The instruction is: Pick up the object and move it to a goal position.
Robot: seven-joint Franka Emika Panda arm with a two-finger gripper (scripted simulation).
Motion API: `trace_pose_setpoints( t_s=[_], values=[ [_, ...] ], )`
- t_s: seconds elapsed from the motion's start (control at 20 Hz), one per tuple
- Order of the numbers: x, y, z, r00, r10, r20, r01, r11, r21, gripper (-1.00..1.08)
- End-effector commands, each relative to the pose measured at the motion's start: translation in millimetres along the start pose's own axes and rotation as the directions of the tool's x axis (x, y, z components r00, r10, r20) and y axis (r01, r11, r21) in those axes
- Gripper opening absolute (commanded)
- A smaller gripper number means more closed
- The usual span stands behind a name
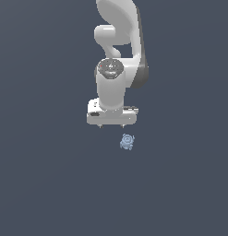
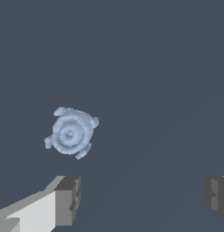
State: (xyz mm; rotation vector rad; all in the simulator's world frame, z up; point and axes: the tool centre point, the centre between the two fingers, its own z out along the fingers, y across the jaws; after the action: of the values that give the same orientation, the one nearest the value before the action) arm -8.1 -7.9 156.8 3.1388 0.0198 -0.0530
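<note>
Early in the task, by the look of it: nothing grasped, nothing lifted, nothing carried.

Gripper (image 1: 111, 125) hanging at the end of the white arm (image 1: 116, 46), fingers spread wide, nothing between them. In the wrist view, one dark finger pad (image 2: 68, 200) at one side and the other at the far edge, with bare floor in the gap. Gripper (image 2: 140, 199) plainly empty.

The object (image 1: 128, 141), small, pale blue and knobbly, lying on the dark flat floor (image 1: 41, 184) just below the gripper bar in the exterior view and a little toward the exterior view's right. Apart from the fingers, not touching either. In the wrist view the object (image 2: 70, 131) sits outside the gap between the pads, closer to one finger than the other (concentric ridges on top, small lumps around the rim, so probably an awkward surface for a clean pinch).

Height of the gripper above the floor hard to judge from these angles.

Still to do, judging from how things lie: centre the open fingers over the object, lower around it, close, lift, then carry to the goal. No goal marker visible in either view, so no telling where that is or how far off.

Main risk likely a nudge from one finger during descent if the offset is not corrected first.
</note>
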Motion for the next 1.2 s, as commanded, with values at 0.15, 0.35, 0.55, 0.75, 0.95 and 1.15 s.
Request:
trace_pose_setpoints(
  t_s=[0.15,0.35,0.55,0.75,0.95,1.15],
  values=[
    [1,2,0,1.000,-0.004,-0.002,0.004,1.000,-0.002,1.00],
    [5,8,-2,1.000,-0.020,-0.008,0.020,1.000,-0.009,1.00],
    [7,12,-2,1.000,-0.029,-0.012,0.029,1.000,-0.013,1.00],
    [6,12,-3,1.000,-0.029,-0.011,0.029,1.000,-0.012,1.00],
    [7,11,-2,1.000,-0.025,-0.011,0.025,1.000,-0.012,1.00],
    [8,6,2,1.000,-0.005,-0.013,0.005,1.000,-0.011,1.00]
  ],
)
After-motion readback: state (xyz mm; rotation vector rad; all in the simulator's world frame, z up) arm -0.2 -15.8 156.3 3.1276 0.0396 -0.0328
